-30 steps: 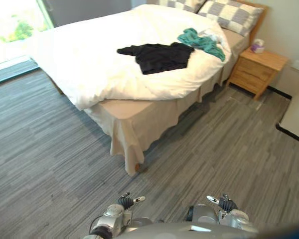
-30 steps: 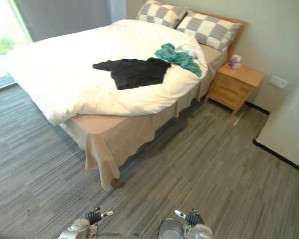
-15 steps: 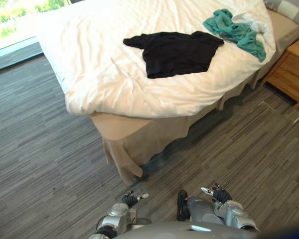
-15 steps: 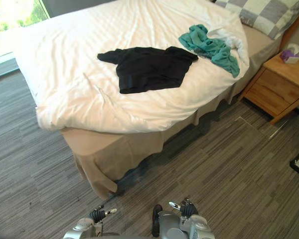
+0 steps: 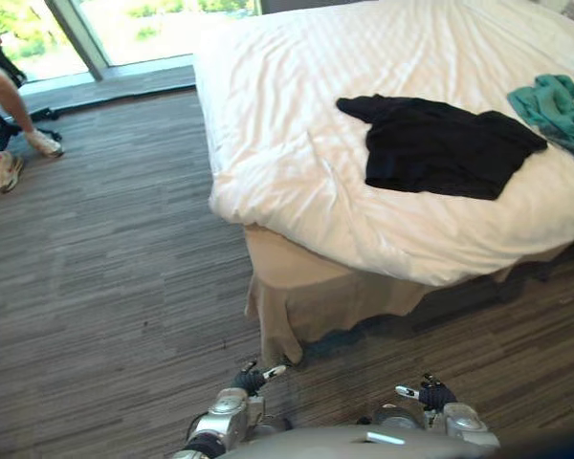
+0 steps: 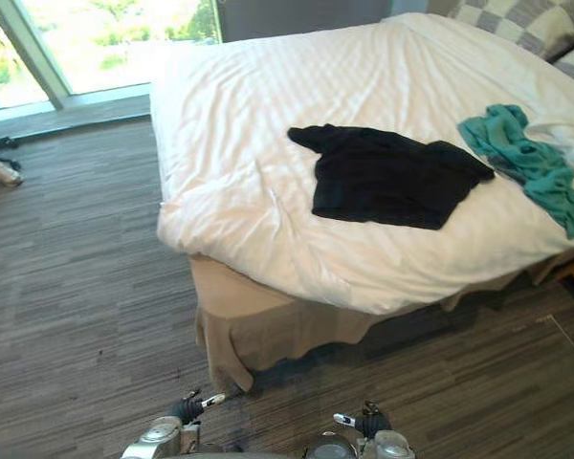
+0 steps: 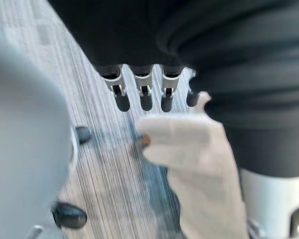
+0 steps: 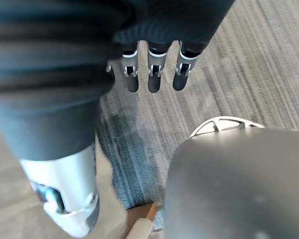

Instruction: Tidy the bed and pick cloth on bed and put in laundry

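Black fabric top (image 5: 445,148) is the thing to go for here, and it's lying flat on the white duvet of the bed (image 5: 297,143), up ahead and off to the robot's right. Its long axis runs roughly sideways across the view, one sleeve poking out toward the left and the wider body toward the right. A teal crumpled cloth (image 6: 521,163) sits further right again, near that edge of the duvet, close to the black one but not touching it as far as I can see.

Both hands are way down low over the grey striped carpet floor (image 5: 124,287), well apart from either cloth. The left robot hand (image 5: 252,380) hangs with its fingers (image 7: 142,94) straight and nothing in them; the beige bed skirt (image 5: 287,316) at the bed's corner shows just past them. Same deal with the right robot hand (image 5: 430,392): fingers (image 8: 154,74) straight, empty.

So my read: the right one is the nearer of the two, since the top lies on that side, but the bed corner is between robot and cloth, so it probably has to step in and round to the right before any reach makes sense. A person's legs (image 5: 10,124) are over at the far left, out of the way.
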